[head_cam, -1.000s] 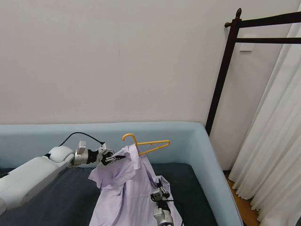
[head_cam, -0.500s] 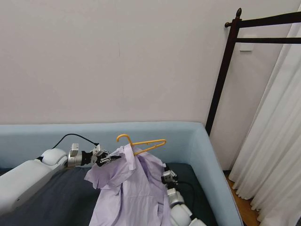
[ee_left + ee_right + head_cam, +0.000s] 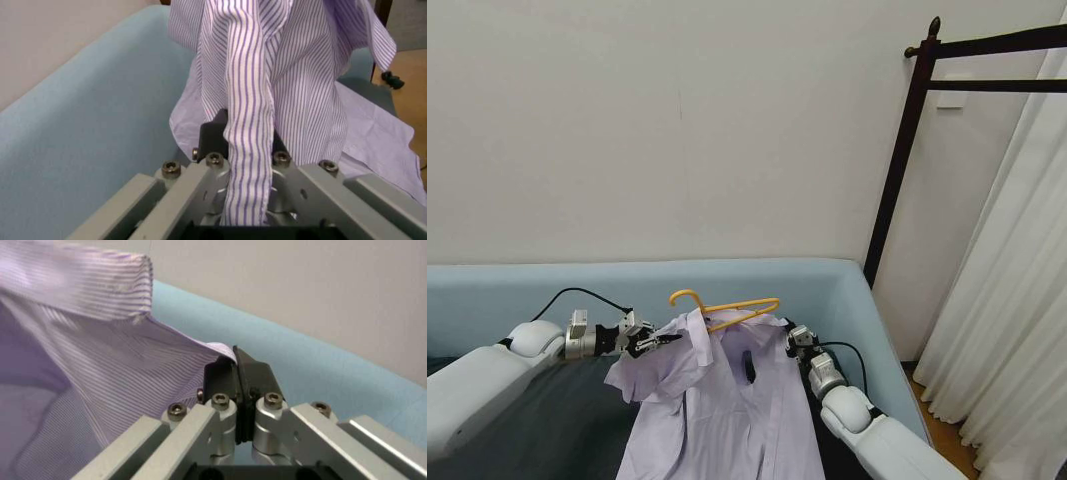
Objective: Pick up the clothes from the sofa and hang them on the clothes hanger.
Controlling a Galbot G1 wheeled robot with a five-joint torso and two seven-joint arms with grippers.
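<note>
A purple striped shirt [image 3: 717,410] hangs on an orange hanger [image 3: 732,307] over the sofa's dark seat. My left gripper [image 3: 653,340] is shut on the shirt's left shoulder; in the left wrist view a fold of the shirt [image 3: 267,75] runs between my left gripper's [image 3: 248,137] closed fingers. My right gripper [image 3: 793,338] is shut on the shirt's right shoulder; the right wrist view has my right gripper [image 3: 236,371] pinching the edge of the shirt [image 3: 80,355]. The shirt is stretched between both grippers.
The light blue sofa [image 3: 847,290] has a raised back and a side arm at the right. A dark wooden clothes rack [image 3: 899,160] stands to the right beyond the sofa, by the wall. White curtains [image 3: 1012,320] hang at the far right.
My right arm rose from low in front of the shirt to its right shoulder. The left gripper drew a little to the left, and the shirt spread wider between them.
</note>
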